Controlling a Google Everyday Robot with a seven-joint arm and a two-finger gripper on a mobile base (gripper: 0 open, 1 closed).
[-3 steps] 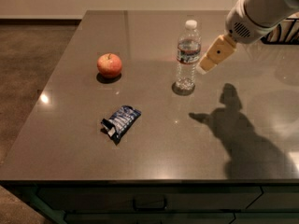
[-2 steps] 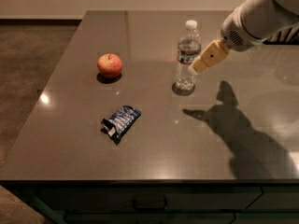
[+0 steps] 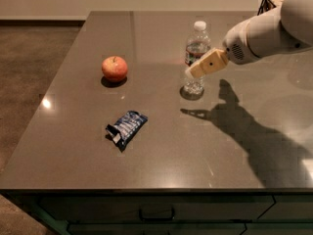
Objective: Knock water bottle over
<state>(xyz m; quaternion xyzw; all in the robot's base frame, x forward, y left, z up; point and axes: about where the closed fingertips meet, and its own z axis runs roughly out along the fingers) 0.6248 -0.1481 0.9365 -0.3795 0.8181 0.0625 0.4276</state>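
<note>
The water bottle (image 3: 196,54) is a small clear ribbed bottle with a white cap and a dark label band. It stands upright on the grey table (image 3: 161,146), right of centre toward the back. My gripper (image 3: 191,72) reaches in from the right on a white arm. Its tan finger overlaps the bottle's middle, at or just in front of it. I see only one tan finger.
A red apple (image 3: 115,68) sits to the left of the bottle. A blue and white snack packet (image 3: 125,127) lies nearer the front. The arm's shadow falls across the right side of the table. A dark object (image 3: 268,3) shows at the back right corner.
My gripper has moved left toward the bottle, from a short way off its right side to overlapping it. The bottle still stands upright.
</note>
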